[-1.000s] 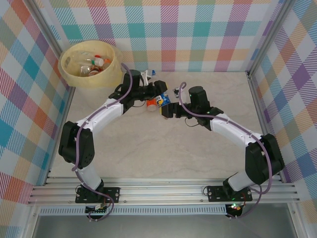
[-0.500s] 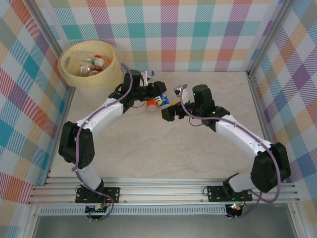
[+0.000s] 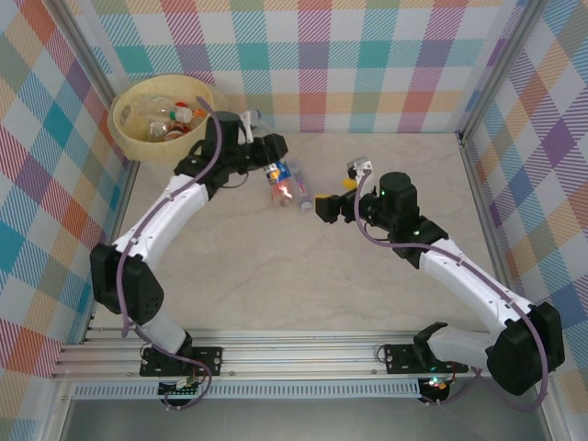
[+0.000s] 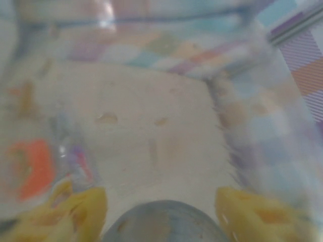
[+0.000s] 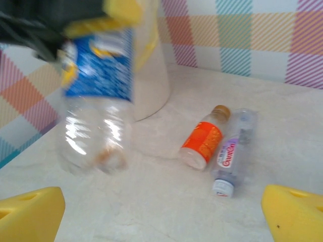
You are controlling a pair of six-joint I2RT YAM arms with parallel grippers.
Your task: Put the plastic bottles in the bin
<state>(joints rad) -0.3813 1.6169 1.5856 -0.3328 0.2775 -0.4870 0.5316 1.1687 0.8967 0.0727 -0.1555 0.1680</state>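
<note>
Left arm rises from its base, elbow out to the left, forearm angled toward the far middle of the table. The left gripper is clamped on a blue-labelled bottle. Right arm is stretched diagonally toward table centre, with the right gripper empty, jaws spread wide.

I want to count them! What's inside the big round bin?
Inside the bin lie a few clear bottles with red and orange caps. Anything beneath them is covered, so no sure count.

left tool | yellow pads grip clear bottle | orange blur left
</note>
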